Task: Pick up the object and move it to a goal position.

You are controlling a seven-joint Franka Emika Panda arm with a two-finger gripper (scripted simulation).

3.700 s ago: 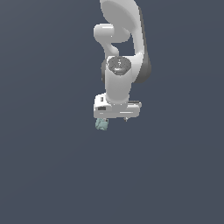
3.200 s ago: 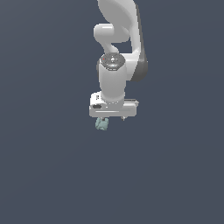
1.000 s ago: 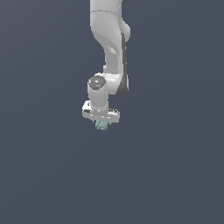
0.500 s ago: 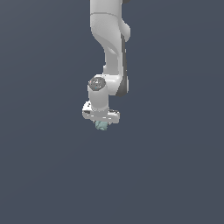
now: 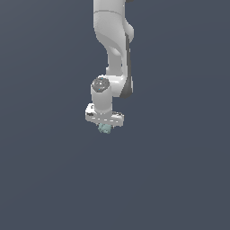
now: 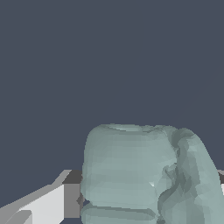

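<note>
The object [image 5: 105,129] is a small pale teal-green lumpy blob. In the exterior view it sits just under the white gripper [image 5: 104,127], between its fingers. In the wrist view the object [image 6: 140,175] fills the lower middle of the picture, with one white and grey finger [image 6: 48,203] beside it. The gripper is shut on the object. The white arm [image 5: 112,40] reaches down from the top of the exterior view. The fingertips are mostly hidden by the hand and the object.
A plain dark blue-grey surface [image 5: 179,170] fills the background in both views. No other objects, edges or containers show.
The arm has swung toward the exterior view's left and straightened since the oldest frames, coming to the object. Over the last second the gripper and object have barely moved.
</note>
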